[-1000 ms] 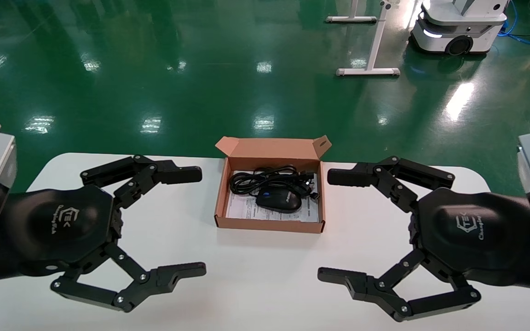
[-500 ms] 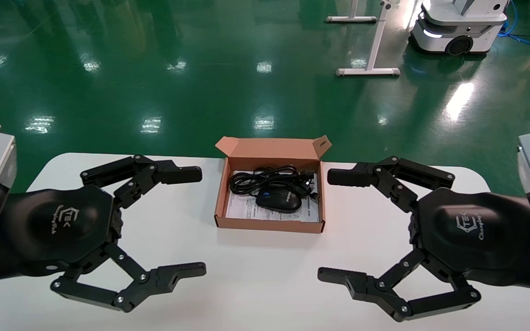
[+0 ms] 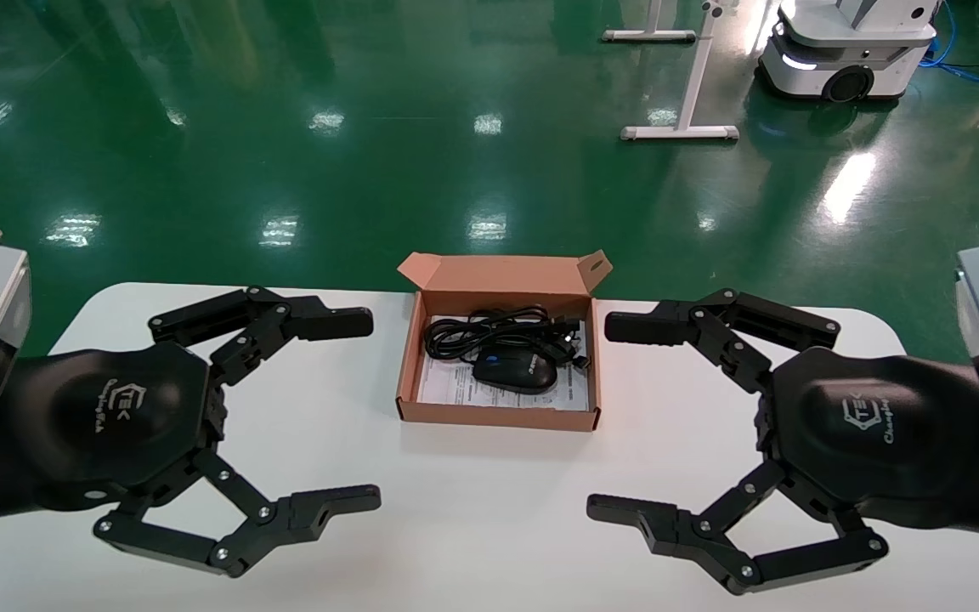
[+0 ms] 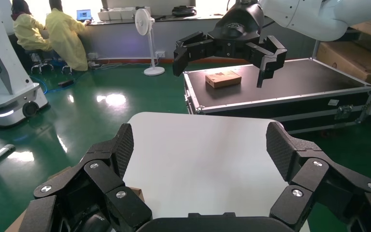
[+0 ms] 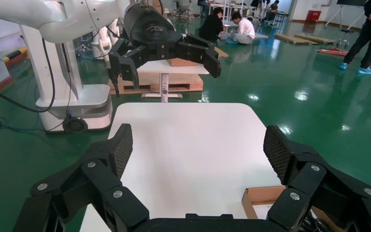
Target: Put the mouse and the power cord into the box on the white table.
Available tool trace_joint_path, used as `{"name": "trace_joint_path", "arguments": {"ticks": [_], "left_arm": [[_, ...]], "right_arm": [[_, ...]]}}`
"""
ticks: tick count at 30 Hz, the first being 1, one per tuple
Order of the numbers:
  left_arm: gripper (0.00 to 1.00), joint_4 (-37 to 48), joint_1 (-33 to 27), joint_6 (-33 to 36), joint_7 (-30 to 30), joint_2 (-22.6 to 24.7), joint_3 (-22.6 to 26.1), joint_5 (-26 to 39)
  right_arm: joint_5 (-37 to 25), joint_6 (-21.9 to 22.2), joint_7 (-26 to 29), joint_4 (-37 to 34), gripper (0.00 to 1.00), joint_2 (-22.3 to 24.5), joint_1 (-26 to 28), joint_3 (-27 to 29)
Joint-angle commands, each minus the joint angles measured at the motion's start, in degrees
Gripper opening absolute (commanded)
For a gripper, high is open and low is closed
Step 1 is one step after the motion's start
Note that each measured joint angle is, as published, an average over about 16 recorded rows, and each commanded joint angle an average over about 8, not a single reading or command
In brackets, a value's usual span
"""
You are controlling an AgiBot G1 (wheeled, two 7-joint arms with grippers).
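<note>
The mouse (image 3: 514, 371) lies inside the box (image 3: 411, 374), on the white printed sheet (image 3: 455, 387) that lines the bottom. Its long axis runs across the box, left to right as the robot faces it. The power cord (image 3: 489, 331) is also inside, bundled behind the mouse toward the hinged flap (image 3: 502, 273), which stands open at the far edge. One plug end sits close to the box's right wall. Nothing of either item appears to hang over the rim.

The box rests near the far edge of the white surface (image 3: 489, 527), midway between the two arms.

The left claw (image 3: 349, 408) hovers over the surface to the left of the box, fingers spread wide and holding nothing. The right claw (image 3: 621, 416) mirrors it on the right side, equally spread and empty. Both point inward toward the box, and neither touches it. The two stand about equally near the box.

Judgement: both items are already contained, so the placement appears complete. Only closing the flap could remain, and the task does not require it.

Beyond the surface is a green floor (image 3: 285, 127), with another white mobile robot (image 3: 846, 51) at the far right.
</note>
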Motion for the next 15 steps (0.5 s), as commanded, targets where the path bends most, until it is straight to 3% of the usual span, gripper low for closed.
{"name": "trace_joint_path", "arguments": {"ticks": [1, 15], "left_arm": [[1.00, 0.00, 0.00, 0.00, 0.00, 0.00, 0.00, 0.00], [1.00, 0.00, 0.00, 0.00, 0.00, 0.00, 0.00, 0.00]], "right_arm": [[0.00, 0.00, 0.00, 0.00, 1.00, 0.00, 0.00, 0.00], [0.00, 0.00, 0.00, 0.00, 1.00, 0.00, 0.00, 0.00]]}}
